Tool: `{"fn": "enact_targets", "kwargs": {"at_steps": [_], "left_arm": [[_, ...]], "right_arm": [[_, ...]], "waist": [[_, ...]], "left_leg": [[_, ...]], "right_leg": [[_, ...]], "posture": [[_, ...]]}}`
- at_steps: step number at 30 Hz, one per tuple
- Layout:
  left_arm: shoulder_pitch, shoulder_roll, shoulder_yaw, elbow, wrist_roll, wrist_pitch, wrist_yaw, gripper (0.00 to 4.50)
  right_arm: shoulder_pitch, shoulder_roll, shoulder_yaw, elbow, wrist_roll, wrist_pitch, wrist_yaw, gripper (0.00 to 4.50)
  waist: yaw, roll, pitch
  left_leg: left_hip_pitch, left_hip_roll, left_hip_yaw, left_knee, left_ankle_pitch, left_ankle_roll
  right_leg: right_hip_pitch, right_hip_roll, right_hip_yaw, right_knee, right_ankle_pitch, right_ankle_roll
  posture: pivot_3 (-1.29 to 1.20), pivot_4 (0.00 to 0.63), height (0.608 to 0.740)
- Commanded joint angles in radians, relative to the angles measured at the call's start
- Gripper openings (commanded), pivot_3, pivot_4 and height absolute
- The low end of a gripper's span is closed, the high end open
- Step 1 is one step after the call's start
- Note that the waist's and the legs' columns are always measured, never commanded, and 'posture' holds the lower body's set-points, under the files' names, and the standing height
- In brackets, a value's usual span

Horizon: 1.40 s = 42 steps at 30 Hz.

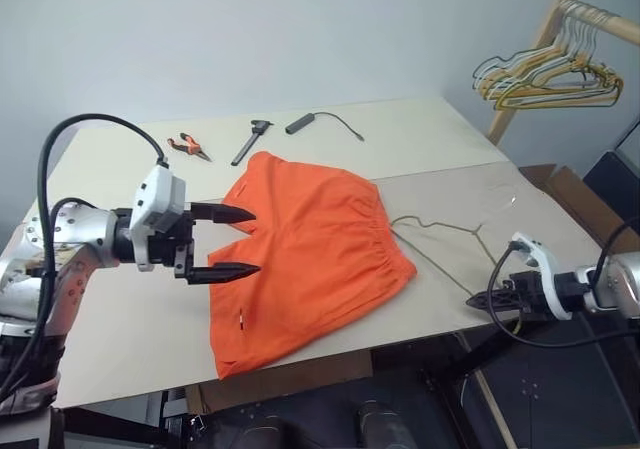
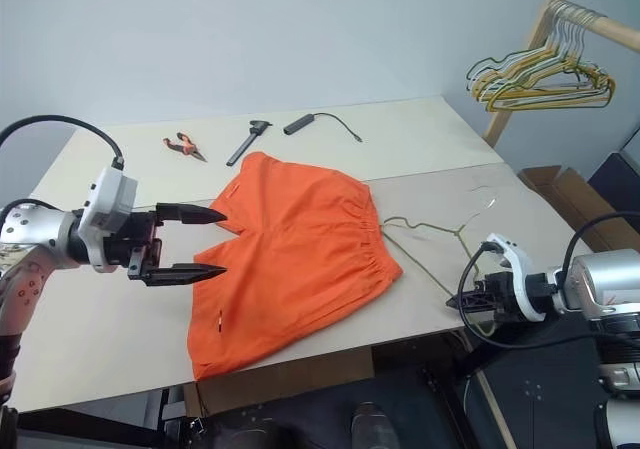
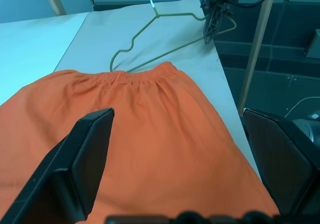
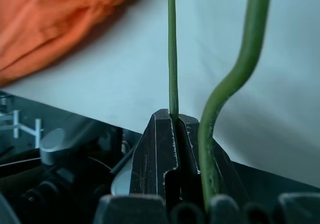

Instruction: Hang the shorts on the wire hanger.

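Two black fingers of the left gripper (image 1: 228, 241) stand spread wide and empty, hovering over the leg end of the shorts (image 1: 305, 259). That bright orange cloth lies flat and lightly creased on the pale surface (image 1: 110, 309), one leg reaching just to the near edge, and its gathered elastic waistband covers part of the wire hanger (image 1: 445, 231). Thin olive-grey wire bends out from under the fabric into a triangle; the hook end is faint and hard to make out against the surface. Over at the near edge, the right gripper (image 2: 472, 303) is clenched tight on one straight strand of the wire, a second, wavier strand running just beside its fingers (image 4: 155, 149).
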Motion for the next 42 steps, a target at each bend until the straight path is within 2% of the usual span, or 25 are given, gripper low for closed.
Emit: {"fn": "enact_targets", "kwargs": {"at_steps": [1,5,9,17,21,26,30,36,42], "left_arm": [[0.002,0.017,0.037,-0.033,-0.022,0.003,0.010,4.47],[0.010,0.019,0.038,-0.040,-0.024,0.004,0.014,4.47],[0.011,0.019,0.032,-0.044,-0.023,0.003,0.014,4.47],[0.033,0.026,0.030,-0.057,-0.021,-0.006,0.001,4.47],[0.047,0.041,0.048,-0.061,-0.028,-0.005,-0.008,4.47],[0.062,0.045,0.052,-0.068,-0.025,-0.010,-0.004,4.47],[0.055,0.048,0.050,-0.068,-0.023,-0.016,-0.005,4.47],[0.065,0.054,0.057,-0.071,-0.021,-0.024,-0.008,4.47],[0.097,0.077,0.093,-0.091,-0.027,-0.021,-0.009,4.47]], "right_arm": [[-0.021,-0.032,-0.036,-0.032,0.051,-0.021,0.031,0.00],[-0.033,-0.026,-0.044,-0.009,0.064,-0.027,0.017,0.00],[-0.002,-0.069,-0.009,-0.080,0.105,-0.037,0.087,0.00],[-0.016,-0.136,0.168,-0.131,0.087,-0.036,0.145,0.00],[-0.024,-0.151,0.211,-0.121,0.078,-0.051,0.153,0.00],[-0.139,-0.038,0.211,0.065,0.000,-0.086,0.041,0.00],[-0.268,0.038,0.216,0.233,-0.057,-0.127,0.008,0.00],[-0.401,0.117,0.304,0.436,-0.147,-0.243,0.110,0.00],[-0.452,0.126,0.456,0.501,-0.214,-0.299,0.348,0.00]], "waist": [[0.004,0.000,0.000],[0.010,0.000,0.000],[0.021,0.000,0.001],[0.026,0.000,0.001],[0.029,0.000,0.001],[0.026,0.000,0.001],[0.032,0.000,0.001],[0.046,0.000,0.001],[0.058,0.001,0.001]], "left_leg": [[0.000,0.000,0.000,0.000,0.000,0.000],[0.003,0.000,0.000,0.000,0.000,0.000],[0.009,0.001,0.001,0.000,-0.002,0.001],[0.011,0.003,0.001,-0.001,-0.002,0.001],[0.011,0.003,0.001,-0.001,-0.003,0.001],[0.012,0.004,0.002,-0.001,-0.003,0.001],[0.011,0.003,0.003,-0.002,-0.003,0.001],[0.011,0.003,0.003,-0.004,-0.003,0.001],[0.010,0.002,0.003,-0.004,-0.003,0.001]], "right_leg": [[0.000,0.000,0.000,0.000,0.000,0.000],[0.003,0.000,0.000,0.000,0.000,0.000],[0.010,0.001,0.000,-0.003,-0.001,0.001],[0.013,0.002,-0.001,-0.009,-0.001,0.001],[0.013,0.002,-0.001,-0.009,-0.001,0.001],[0.014,0.003,-0.001,-0.010,-0.001,0.001],[0.013,0.003,-0.001,-0.010,0.000,0.000],[0.012,0.003,0.000,-0.011,0.000,0.000],[0.011,0.002,-0.001,-0.011,0.000,0.000]], "posture": [[-0.04,0.036,0.740],[-0.04,0.038,0.740],[-0.05,0.044,0.740],[-0.03,0.046,0.740],[-0.02,0.046,0.740],[-0.01,0.037,0.740],[0.00,0.032,0.740],[0.03,0.023,0.740],[0.07,0.020,0.740]]}}
